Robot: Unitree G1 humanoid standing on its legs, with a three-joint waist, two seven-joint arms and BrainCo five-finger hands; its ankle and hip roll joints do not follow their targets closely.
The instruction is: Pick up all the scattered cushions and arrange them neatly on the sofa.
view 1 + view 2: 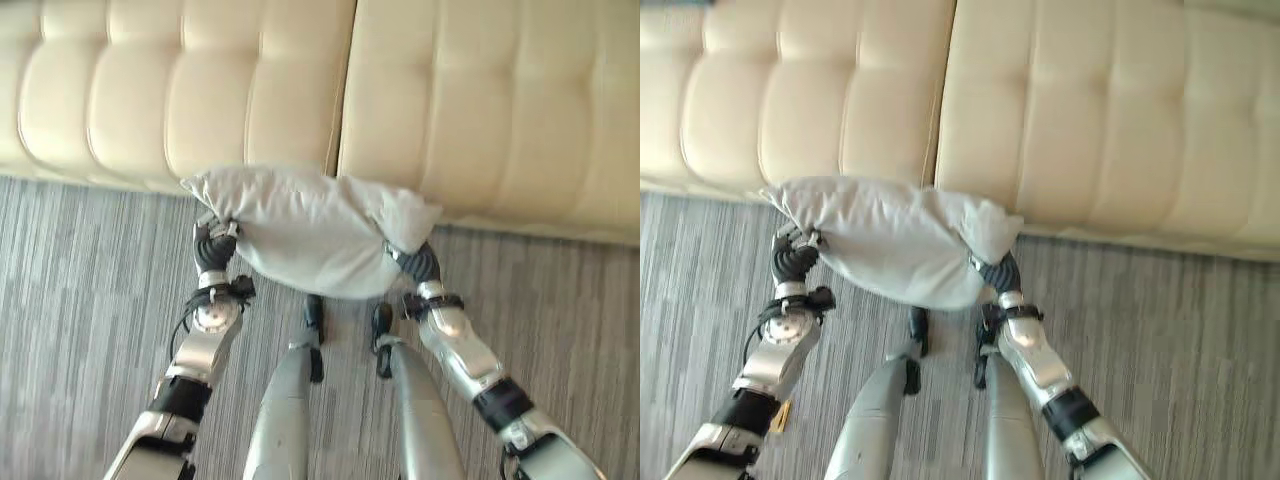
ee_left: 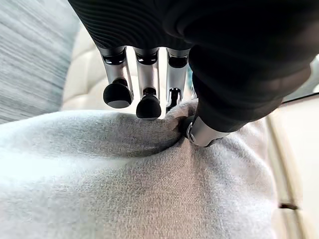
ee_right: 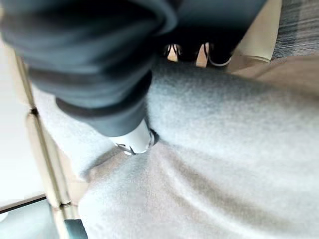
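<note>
A grey cushion (image 1: 310, 232) is held between both hands above the striped carpet (image 1: 80, 300), just in front of the cream sofa (image 1: 450, 100), at the seam between its two seat sections. It is pinched by the left hand (image 2: 149, 74) at one end and by the right hand (image 3: 130, 139) at the other.

sofa (image 1: 450, 110) seat bare — cushion (image 1: 310, 230) at its edge

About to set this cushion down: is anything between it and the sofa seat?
Nothing visible is. The grey cushion is held between the left hand and the right hand, just in front of the cream sofa. The seat stretch behind it shows bare.
</note>
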